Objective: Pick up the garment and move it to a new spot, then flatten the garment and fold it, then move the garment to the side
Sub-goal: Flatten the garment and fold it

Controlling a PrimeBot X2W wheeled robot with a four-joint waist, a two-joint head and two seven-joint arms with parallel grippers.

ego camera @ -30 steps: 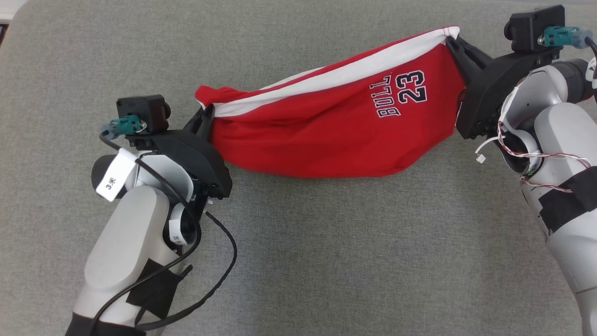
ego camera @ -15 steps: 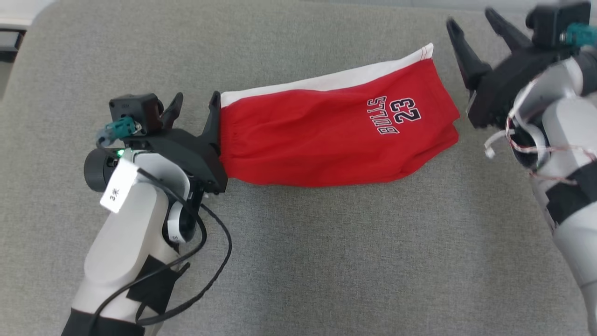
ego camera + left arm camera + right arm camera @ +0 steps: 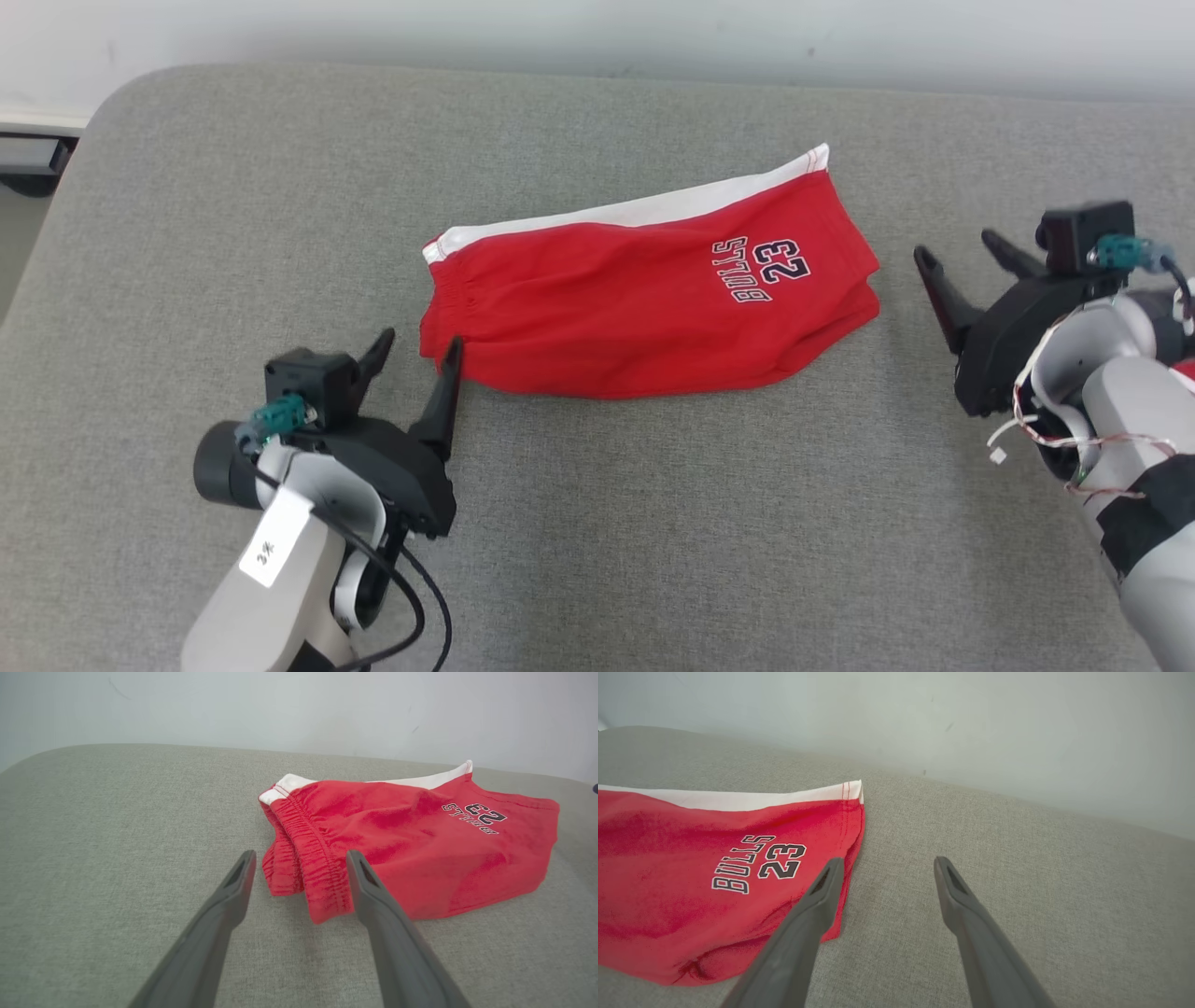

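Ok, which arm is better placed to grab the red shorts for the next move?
Probably left. The open left claw sits at the elastic waistband of the red Bulls 23 shorts, framed between its fingers in the left wrist view. The open right claw stands clear of the hem.

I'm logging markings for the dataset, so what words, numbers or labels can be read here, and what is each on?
"BULLS": dark letters outlined in white, on the red shorts.
"23": dark digits right beside that word, on the same shorts.
White tag on the left arm: it has dark print, but it is too small to read with certainty.
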